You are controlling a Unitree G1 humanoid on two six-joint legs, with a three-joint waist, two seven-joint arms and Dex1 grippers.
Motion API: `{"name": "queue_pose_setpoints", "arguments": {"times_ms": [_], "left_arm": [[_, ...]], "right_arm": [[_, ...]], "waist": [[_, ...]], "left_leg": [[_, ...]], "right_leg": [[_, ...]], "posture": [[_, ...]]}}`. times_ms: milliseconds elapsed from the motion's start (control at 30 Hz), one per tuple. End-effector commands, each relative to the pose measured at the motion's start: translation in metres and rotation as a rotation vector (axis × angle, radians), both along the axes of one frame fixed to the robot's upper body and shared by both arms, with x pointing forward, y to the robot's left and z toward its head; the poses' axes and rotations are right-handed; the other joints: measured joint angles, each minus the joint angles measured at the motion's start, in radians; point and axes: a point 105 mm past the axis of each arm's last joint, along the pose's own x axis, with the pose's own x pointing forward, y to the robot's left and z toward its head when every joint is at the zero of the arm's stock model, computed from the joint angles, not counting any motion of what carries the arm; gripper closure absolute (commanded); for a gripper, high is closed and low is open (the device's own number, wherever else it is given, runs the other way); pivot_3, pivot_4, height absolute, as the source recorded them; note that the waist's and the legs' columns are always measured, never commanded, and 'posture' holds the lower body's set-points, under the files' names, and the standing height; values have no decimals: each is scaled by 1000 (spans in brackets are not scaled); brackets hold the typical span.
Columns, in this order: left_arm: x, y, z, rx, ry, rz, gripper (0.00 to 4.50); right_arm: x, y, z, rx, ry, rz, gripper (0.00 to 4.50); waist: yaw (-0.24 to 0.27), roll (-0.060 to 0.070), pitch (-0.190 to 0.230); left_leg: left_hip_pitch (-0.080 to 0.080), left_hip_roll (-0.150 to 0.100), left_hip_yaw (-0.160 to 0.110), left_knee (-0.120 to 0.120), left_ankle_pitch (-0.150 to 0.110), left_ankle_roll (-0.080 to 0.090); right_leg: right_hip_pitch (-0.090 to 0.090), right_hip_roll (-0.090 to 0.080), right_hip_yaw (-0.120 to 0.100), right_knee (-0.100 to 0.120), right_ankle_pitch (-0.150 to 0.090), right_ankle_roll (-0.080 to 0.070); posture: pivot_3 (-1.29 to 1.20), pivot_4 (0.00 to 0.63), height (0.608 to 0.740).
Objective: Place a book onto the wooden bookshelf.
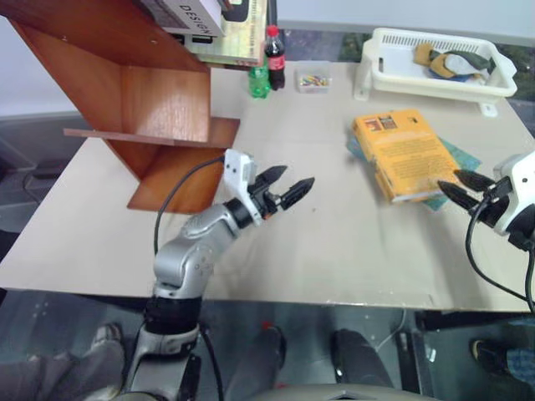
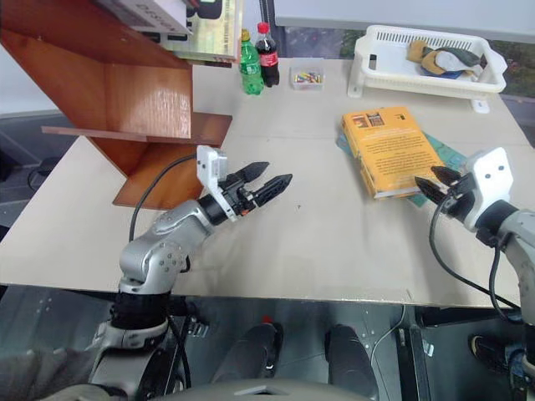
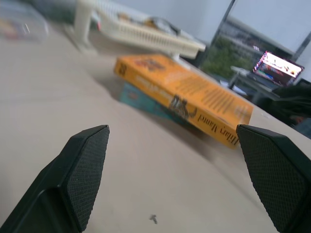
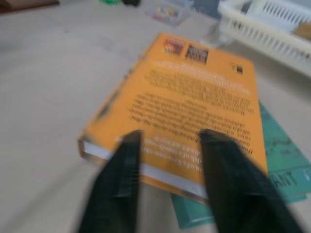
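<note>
Book (image 1: 405,153) flat on table (image 1: 334,234), atop teal-green book (image 1: 458,159), long axis running away from robot, well apart from wooden bookshelf (image 1: 142,100). Right gripper (image 1: 466,189) just beside near short edge, part open, empty; left gripper (image 1: 284,187) wide, empty, farther off

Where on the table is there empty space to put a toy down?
The widest bare stretch of the beige table lies between the reddish-brown wooden bookshelf and the thick orange-yellow book. It is crowded at the far edge: the green bottle, dark cola bottle, small clear box and white plastic basket.
</note>
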Motion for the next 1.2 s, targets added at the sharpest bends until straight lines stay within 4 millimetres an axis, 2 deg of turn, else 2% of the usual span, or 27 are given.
{"name": "queue_pose_setpoints", "arguments": {"times_ms": [33,67,167,233,333,400,433,567,633,667,733,800,867,1000,1200], "left_arm": [[-11,-14,5,58,-68,-129,0],[-14,-15,8,69,-87,-147,0],[-20,-15,12,71,-122,-182,0],[-21,-13,9,85,-135,-166,0],[-25,-12,9,87,-150,-139,0],[-27,-9,9,90,-156,-113,0],[-29,-6,8,92,-155,-99,0],[-36,3,0,117,-150,-47,0],[-38,6,-2,125,-157,-25,0],[-38,8,0,116,-159,0,0],[-38,15,1,100,-160,54,0],[-39,18,0,100,-156,70,0],[-40,18,-1,112,-160,55,0],[-49,15,7,123,-243,-35,0],[-77,21,18,208,-389,-309,0]], "right_arm": [[19,-22,14,-46,-100,-217,708],[27,-25,14,-46,-104,-263,302],[50,-26,16,-15,-113,-327,302],[70,-25,15,-32,-106,-341,1200],[96,-37,13,-85,-94,-414,2545],[108,-47,14,-121,-97,-458,3584],[113,-52,15,-147,-99,-475,4340],[120,-74,25,-186,-111,-531,4453],[118,-81,29,-189,-110,-533,4453],[110,-87,31,-187,-109,-535,4453],[83,-103,31,-183,-90,-553,4453],[61,-103,25,-170,-53,-543,4453],[46,-96,13,-173,2,-518,4453],[21,-79,-12,-132,116,-471,4453],[-2,-44,-44,-7,253,-378,4453]], "waist": [[-4,0,0],[-5,0,0],[-5,0,0],[-7,1,0],[-4,1,0],[1,0,1],[2,0,1],[0,1,2],[2,1,2],[3,1,2],[10,1,2],[11,3,1],[7,3,1],[-5,4,1],[0,4,1]], "left_leg": [[1,0,1,0,0,0],[1,0,1,0,0,0],[2,1,1,0,0,0],[1,1,2,-1,0,0],[1,0,3,0,0,0],[0,0,2,-1,0,0],[0,-1,2,-1,0,0],[-1,-2,3,-2,1,-2],[-1,-2,2,-3,2,-3],[-2,-2,2,-4,2,-3],[-3,-2,2,-4,1,-2],[-7,-1,-2,-2,1,-1],[-13,-2,-2,0,1,-1],[-11,-1,0,1,0,1],[-8,2,1,2,0,1]], "right_leg": [[0,0,0,0,0,0],[0,0,1,1,0,0],[-1,1,1,2,0,-1],[-1,1,2,3,0,-1],[-1,1,3,2,0,-1],[-2,0,3,1,0,-1],[-2,0,2,1,0,-1],[-3,-2,3,1,0,-1],[-4,-2,3,0,0,-1],[-4,-2,3,0,0,-1],[-5,-1,2,-1,0,-1],[-5,-2,-1,-3,0,-1],[-11,-2,-2,-1,0,-1],[-12,-2,2,3,0,0],[-9,1,0,4,0,-1]], "posture": [[0,150,740],[0,150,740],[0,150,740],[0,150,740],[0,150,740],[0,150,740],[0,150,740],[0,150,740],[0,150,740],[0,150,740],[0,150,740],[0,150,740],[0,150,740],[0,150,740],[0,150,740]]}}
